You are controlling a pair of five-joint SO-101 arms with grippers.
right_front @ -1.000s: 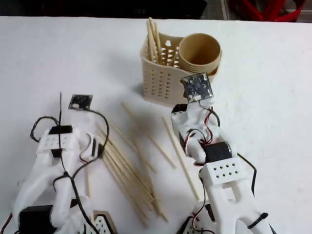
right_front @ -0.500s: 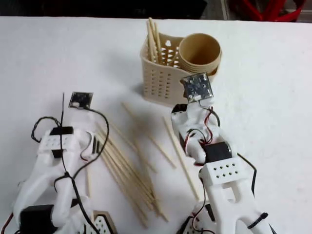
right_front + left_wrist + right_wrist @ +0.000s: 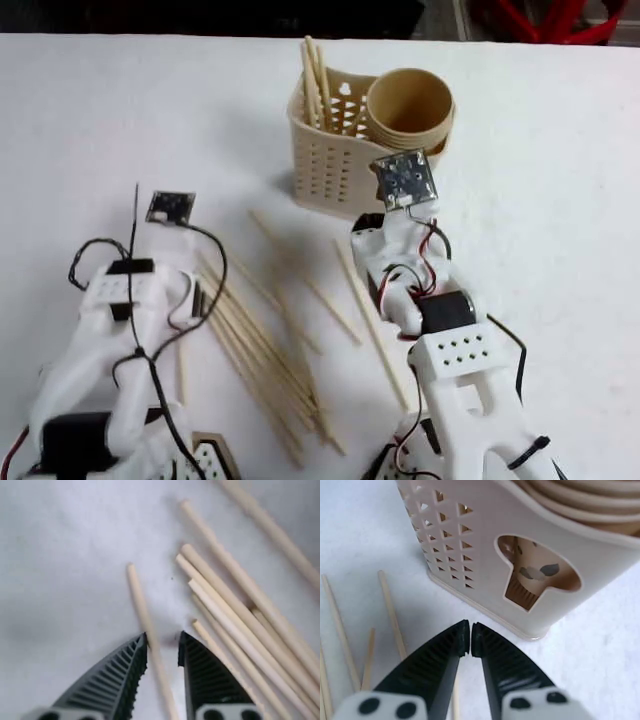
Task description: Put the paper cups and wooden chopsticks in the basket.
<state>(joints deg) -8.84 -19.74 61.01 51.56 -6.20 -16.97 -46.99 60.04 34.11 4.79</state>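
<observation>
Left wrist view: left hand [image 3: 162,645] part-open, straddling one chopstick [image 3: 140,600] lying toward the worktop's near edge. Right hand [image 3: 470,635] closed, empty, beside basket [image 3: 470,525]. Pickup step; next, judged: close, lift, carry to basket

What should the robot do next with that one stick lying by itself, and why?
Probably close the left end effector on the lone chopstick. It lies between the open fingers, apart from the pile, so a small squeeze should grip just that one for the basket.
</observation>
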